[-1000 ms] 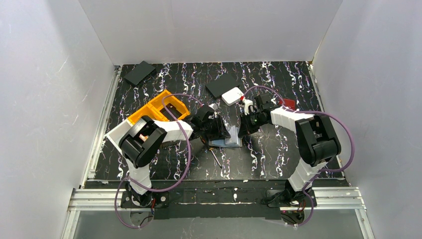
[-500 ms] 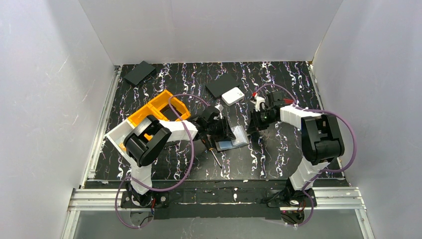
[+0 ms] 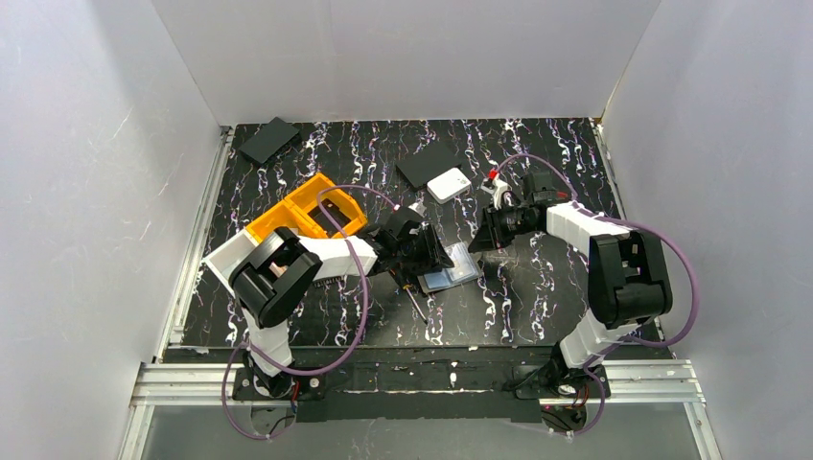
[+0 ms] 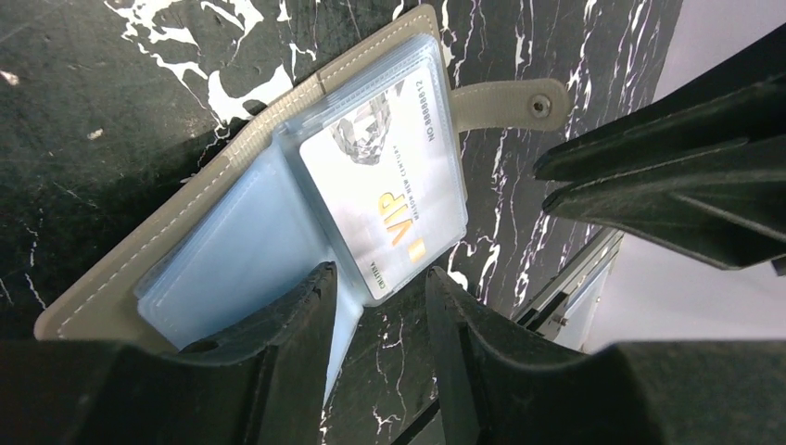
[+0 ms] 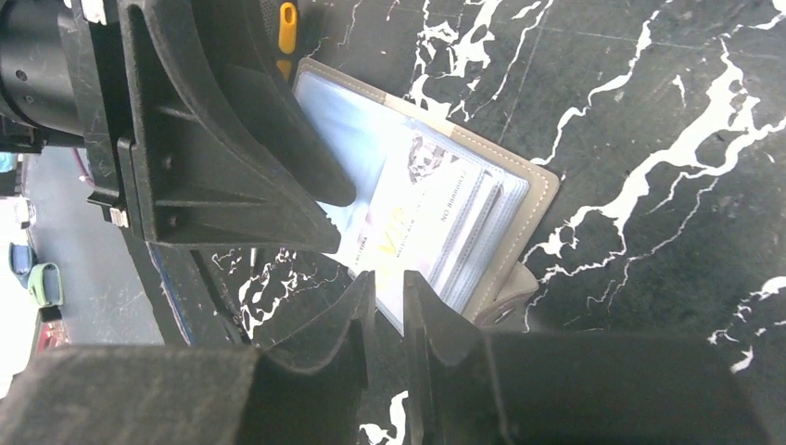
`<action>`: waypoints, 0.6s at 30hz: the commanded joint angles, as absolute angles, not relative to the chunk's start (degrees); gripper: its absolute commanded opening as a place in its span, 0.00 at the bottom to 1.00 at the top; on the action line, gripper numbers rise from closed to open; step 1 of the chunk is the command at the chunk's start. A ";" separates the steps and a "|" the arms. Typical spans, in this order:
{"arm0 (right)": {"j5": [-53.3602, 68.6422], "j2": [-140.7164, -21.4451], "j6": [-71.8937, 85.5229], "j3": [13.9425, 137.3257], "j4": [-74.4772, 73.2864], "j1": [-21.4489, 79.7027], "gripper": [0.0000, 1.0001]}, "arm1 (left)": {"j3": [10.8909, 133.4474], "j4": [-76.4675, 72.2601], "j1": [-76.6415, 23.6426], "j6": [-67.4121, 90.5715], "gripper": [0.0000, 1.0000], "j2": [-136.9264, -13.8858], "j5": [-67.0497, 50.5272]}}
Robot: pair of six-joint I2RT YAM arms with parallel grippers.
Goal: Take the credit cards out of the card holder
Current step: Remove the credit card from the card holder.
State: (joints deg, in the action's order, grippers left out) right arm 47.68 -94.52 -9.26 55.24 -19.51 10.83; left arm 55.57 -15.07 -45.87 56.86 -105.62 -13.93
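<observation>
The left arm (image 3: 326, 251) is folded low, elbow out to its own side and forearm running inward. The left gripper (image 3: 433, 257) angles down with its jaws partly apart — a clear gap shows between the fingers (image 4: 278, 352) in the wrist view. The right arm (image 3: 575, 222) bends at a raised elbow and reaches inward; the right gripper (image 3: 482, 238) faces the left one, near but not touching, its jaws parted only by a narrow slit.
</observation>
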 commanded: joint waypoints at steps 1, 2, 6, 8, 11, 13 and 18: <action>49.92 -94.38 -10.03 55.74 -18.75 12.44 0.25 | 54.50 -16.48 -46.03 59.86 0.39 -102.46 -11.38; 48.97 -94.70 -9.69 55.80 -18.54 12.89 0.24 | 54.49 -17.03 -46.03 60.35 0.39 -102.60 -11.42; 45.58 -96.73 -9.00 56.48 -18.23 14.55 0.22 | 54.07 -19.19 -46.01 61.23 0.39 -102.88 -10.98; 43.27 -97.77 -8.84 56.79 -18.26 15.44 0.22 | 53.96 -19.33 -46.05 61.63 0.38 -103.13 -10.14; 39.69 -98.81 -8.49 57.03 -18.01 16.39 0.22 | 53.79 -19.49 -45.93 62.95 0.38 -104.16 -8.61; 37.89 -99.04 -8.27 57.04 -17.78 16.61 0.23 | 53.92 -19.75 -45.91 63.47 0.38 -105.14 -8.17; 36.04 -98.62 -8.17 57.02 -17.59 16.61 0.24 | 53.71 -20.19 -45.72 63.95 0.38 -106.80 -8.08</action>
State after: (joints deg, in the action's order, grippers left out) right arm 39.62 -98.87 -8.34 55.40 -19.09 16.58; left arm 54.17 -19.73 -45.87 63.16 -106.00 -9.85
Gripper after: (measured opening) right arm 0.232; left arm 0.378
